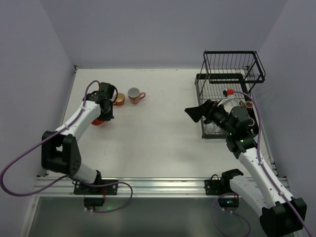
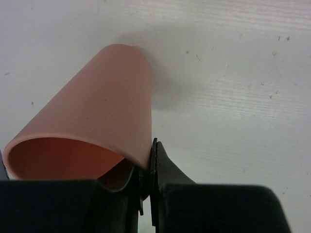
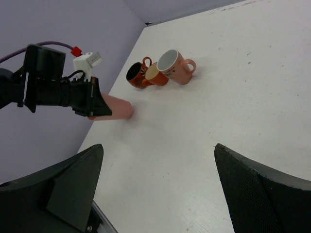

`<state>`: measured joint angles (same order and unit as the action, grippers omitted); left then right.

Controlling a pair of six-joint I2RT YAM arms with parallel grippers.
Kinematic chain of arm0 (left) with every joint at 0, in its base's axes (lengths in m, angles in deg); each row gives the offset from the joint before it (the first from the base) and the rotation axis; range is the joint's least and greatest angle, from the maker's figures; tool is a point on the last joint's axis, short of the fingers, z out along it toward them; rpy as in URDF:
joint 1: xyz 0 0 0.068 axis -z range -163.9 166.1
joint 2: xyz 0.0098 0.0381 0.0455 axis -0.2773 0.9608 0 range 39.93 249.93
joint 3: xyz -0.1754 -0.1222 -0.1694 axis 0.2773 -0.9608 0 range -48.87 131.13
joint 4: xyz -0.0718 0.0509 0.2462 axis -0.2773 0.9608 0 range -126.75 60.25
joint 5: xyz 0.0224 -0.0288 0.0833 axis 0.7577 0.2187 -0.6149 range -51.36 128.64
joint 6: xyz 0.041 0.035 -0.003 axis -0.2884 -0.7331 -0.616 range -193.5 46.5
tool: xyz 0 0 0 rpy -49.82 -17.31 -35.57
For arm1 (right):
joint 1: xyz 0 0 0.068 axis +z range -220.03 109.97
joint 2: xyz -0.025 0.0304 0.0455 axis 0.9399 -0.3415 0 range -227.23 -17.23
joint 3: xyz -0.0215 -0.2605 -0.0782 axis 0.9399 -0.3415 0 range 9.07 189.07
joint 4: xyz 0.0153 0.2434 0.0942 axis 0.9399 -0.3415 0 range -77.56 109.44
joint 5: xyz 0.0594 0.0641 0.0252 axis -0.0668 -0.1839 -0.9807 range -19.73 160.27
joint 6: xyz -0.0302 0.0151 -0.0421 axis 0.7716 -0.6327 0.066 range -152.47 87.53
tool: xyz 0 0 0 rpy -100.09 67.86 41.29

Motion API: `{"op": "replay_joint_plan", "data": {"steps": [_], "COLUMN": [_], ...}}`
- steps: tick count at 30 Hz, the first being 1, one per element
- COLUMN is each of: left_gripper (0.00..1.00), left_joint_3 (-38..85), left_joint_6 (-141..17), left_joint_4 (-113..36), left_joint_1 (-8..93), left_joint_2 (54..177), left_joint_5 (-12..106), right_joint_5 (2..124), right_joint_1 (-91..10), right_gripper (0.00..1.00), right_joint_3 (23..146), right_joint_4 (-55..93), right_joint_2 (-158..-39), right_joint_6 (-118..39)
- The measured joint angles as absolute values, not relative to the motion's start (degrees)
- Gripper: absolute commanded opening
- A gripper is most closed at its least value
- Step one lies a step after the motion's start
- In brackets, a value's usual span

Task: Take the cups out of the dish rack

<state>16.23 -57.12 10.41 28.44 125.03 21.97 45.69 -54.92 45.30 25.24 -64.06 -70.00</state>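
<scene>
The dish rack (image 1: 231, 94) stands at the far right of the table (image 1: 168, 143). There are cups (image 1: 250, 106) in its lower tray, close to the right gripper (image 1: 193, 113) and well apart from the left one. The right gripper's jaws are spread wide and hold nothing. It points toward the table's middle, so the rack's cups lie behind its fingers (it would probably have to turn back to reach them). The left gripper (image 2: 146, 170) is pinched shut on the rim wall of a salmon cup (image 2: 92, 116). That cup is tilted, mouth at the fingers and base pointing away, near the mugs (image 1: 134, 95) already set out.
</scene>
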Motion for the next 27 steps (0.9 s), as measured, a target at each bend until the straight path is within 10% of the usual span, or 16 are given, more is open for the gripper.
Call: {"op": "replay_joint_plan", "data": {"steps": [7, 14, 27], "left_gripper": [0.0, 0.46, 0.7], "left_joint_3": [21.6, 25.7, 30.0], "left_joint_6": [-58.1, -58.5, -58.6], "left_joint_4": [11.7, 12.3, 14.3], "left_joint_1": [26.0, 24.0, 24.0], "left_joint_2": [132.3, 136.2, 137.6], "left_joint_5": [23.5, 24.0, 22.5], "right_joint_5": [45.3, 45.3, 45.3], "right_joint_1": [-54.5, -54.3, -53.9], "right_gripper": [0.99, 0.99, 0.99], "right_joint_3": [45.1, 45.1, 45.1], "right_joint_4": [24.5, 24.5, 24.1], "right_joint_2": [-64.1, -64.8, -65.6], "right_joint_6": [-69.2, -68.7, -68.3]}}
